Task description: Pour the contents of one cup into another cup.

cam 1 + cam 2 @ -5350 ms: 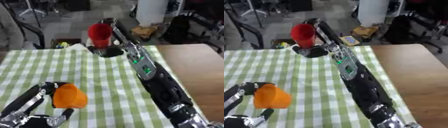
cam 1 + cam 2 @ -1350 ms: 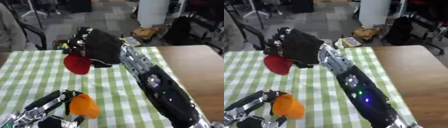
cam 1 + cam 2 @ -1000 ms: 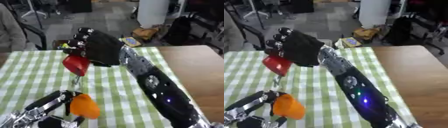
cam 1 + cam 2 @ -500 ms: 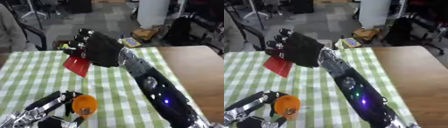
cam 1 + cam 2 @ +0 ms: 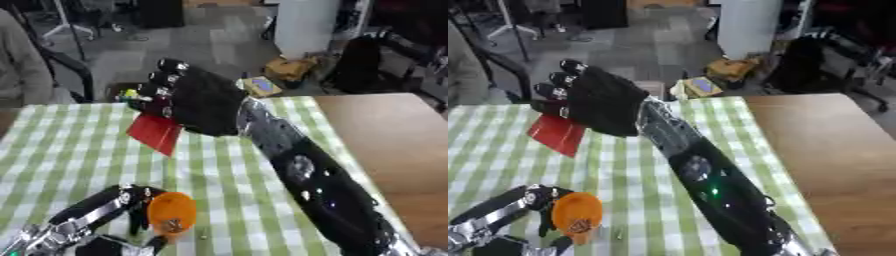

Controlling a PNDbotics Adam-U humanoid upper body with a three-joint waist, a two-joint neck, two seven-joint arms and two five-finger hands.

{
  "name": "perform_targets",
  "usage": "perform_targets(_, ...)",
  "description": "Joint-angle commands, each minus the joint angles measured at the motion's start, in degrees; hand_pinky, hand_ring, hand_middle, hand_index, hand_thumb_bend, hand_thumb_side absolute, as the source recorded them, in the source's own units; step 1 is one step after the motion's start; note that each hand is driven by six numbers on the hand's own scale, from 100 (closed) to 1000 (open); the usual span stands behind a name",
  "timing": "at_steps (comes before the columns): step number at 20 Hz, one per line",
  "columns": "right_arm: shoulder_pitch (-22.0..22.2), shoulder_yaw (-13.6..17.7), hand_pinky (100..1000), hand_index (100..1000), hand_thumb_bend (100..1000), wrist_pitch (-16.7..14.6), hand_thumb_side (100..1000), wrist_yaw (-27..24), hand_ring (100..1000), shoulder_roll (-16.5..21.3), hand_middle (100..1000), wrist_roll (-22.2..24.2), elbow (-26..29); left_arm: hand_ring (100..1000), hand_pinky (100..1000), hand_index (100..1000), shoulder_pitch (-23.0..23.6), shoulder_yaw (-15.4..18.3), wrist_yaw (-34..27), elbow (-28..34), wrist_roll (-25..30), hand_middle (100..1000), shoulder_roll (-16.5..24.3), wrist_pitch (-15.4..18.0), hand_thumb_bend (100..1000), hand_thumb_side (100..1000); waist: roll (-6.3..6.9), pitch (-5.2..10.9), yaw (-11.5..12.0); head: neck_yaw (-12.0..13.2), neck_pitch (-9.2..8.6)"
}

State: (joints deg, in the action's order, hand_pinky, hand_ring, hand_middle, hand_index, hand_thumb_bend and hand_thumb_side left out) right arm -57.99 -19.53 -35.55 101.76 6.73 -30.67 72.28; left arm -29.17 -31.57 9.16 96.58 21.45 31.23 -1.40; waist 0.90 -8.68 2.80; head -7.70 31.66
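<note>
Right hand (image 5: 203, 102) tipped a red cup (image 5: 156, 134) above an orange cup (image 5: 171, 216) on the checked table (image 5: 61, 150).

The right hand's fingers curled round the red cup, mouth down and left, held high. Near left, the left hand (image 5: 96, 215) clasped the orange cup. Both cups looked light, thin and crushable, best taken around the mid wall.

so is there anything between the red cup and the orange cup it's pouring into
Nothing visible. The red cup, tipped over in the right hand, hangs above the orange cup held in the left hand, with only bare checked tablecloth showing in the gap.
</note>
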Motion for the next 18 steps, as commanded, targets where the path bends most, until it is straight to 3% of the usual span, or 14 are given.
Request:
perform_targets(1, -1.39, 0.93, 475, 740, 100, 0.13, 100, -0.18, 446, 0.30, 540, -0.56, 0.48, 368, 482, 844, -0.37, 1.13, 0.16, 0.30, -0.70, 400, 1.39, 0.15, 100, 268, 0.08, 1.11, 0.06, 0.10, -0.57)
perform_targets(13, -0.52, 2.99, 464, 732, 100, 2.22, 100, -3.02, 391, 0.92, 478, 0.43, 0.24, 371, 491, 848, 1.37, 3.39, 0.85, -4.46, -5.87, 404, 0.17, 1.12, 100, 275, -0.17, 0.96, -0.09, 0.19, -0.74)
perform_targets(18, 1.57, 6.73, 452, 715, 100, 5.81, 100, -14.26, 256, 1.62, 349, 2.76, -3.26, 374, 500, 854, 3.51, 6.38, -2.03, -3.70, -9.24, 411, -0.33, 1.15, 100, 291, -0.17, 0.86, -0.12, 0.24, -0.85)
